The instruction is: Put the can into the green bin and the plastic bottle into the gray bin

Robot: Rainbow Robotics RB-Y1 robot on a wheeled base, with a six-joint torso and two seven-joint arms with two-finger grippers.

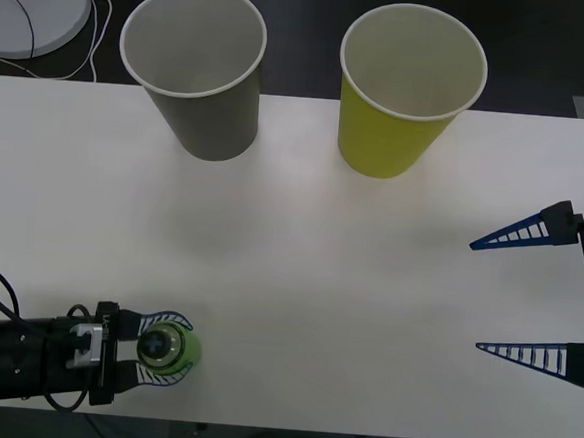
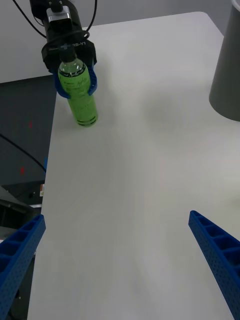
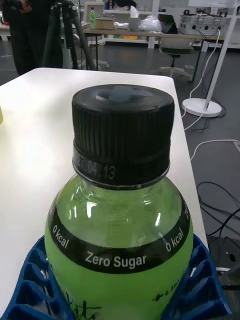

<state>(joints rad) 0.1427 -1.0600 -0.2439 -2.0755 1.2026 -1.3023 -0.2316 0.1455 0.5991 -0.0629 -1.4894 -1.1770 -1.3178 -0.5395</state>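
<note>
Pinching bottle [image 1: 168, 347] upright below cap, left end effector [image 1: 164, 347] readies carry to gray bin [image 1: 195, 64]; right end effector [image 1: 522, 292] spread, idle.

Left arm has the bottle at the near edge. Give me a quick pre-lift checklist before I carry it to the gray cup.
1. Grip: left gripper shut around the plastic bottle below its shoulder: ok.
2. Bottle upright, cap on: ok.
3. Bottle base off the table: cannot tell.
4. Gray bin upright, mouth open: ok.
5. Green bin stands apart from the gray one: ok.
6. Right gripper open at the far right, off the path: ok.
</note>
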